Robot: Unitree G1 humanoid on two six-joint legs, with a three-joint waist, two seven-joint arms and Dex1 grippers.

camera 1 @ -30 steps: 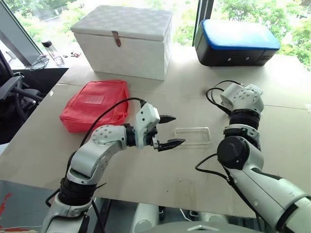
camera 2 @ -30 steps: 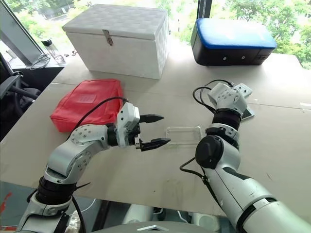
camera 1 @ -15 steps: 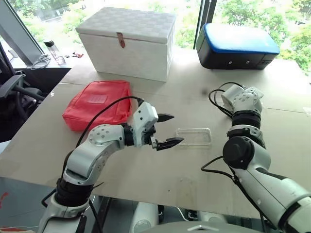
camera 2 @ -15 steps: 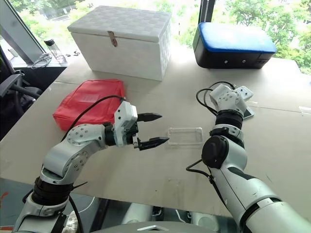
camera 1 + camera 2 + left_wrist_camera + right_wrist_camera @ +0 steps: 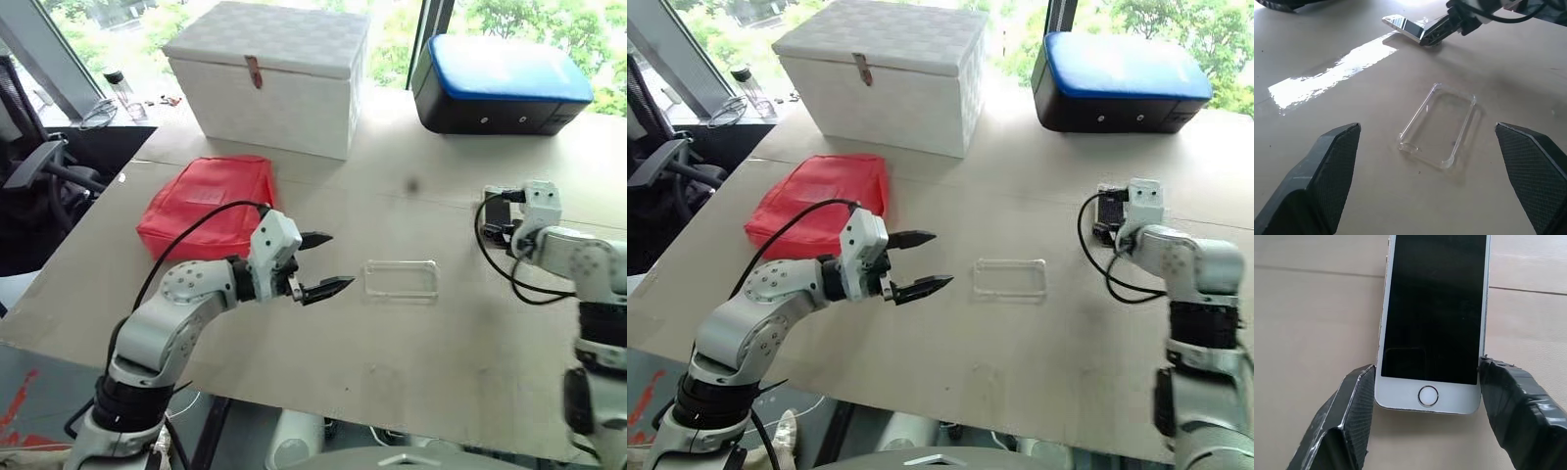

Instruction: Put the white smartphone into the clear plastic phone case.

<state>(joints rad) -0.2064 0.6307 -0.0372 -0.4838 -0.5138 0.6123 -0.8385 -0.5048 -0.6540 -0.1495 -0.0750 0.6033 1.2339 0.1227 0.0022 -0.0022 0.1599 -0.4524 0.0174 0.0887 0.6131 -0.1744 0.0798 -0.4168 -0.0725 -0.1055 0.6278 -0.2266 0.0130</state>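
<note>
1. The left gripper (image 5: 323, 264) hangs above the pale wooden tabletop (image 5: 323, 362) with its two black fingers spread wide and nothing between them, pointing toward the case.
2. The thin, see-through plastic phone case (image 5: 401, 281) lies flat with its open side up, just beyond those fingertips and apart from them — near the middle of the table.
3. The right gripper (image 5: 1425, 396) is at the table's right side, its fingers set against the two long edges of the white-edged, dark-screened smartphone (image 5: 1432, 328) at the home-button end — clamped on it.
4. The phone sits low at the table surface, well apart from the case; whether it is lifted clear cannot be told.
5. Behind lie a flat red fabric pouch (image 5: 206, 206), a white lidded box (image 5: 274, 78) and a black case with a blue top (image 5: 500, 83).
</note>
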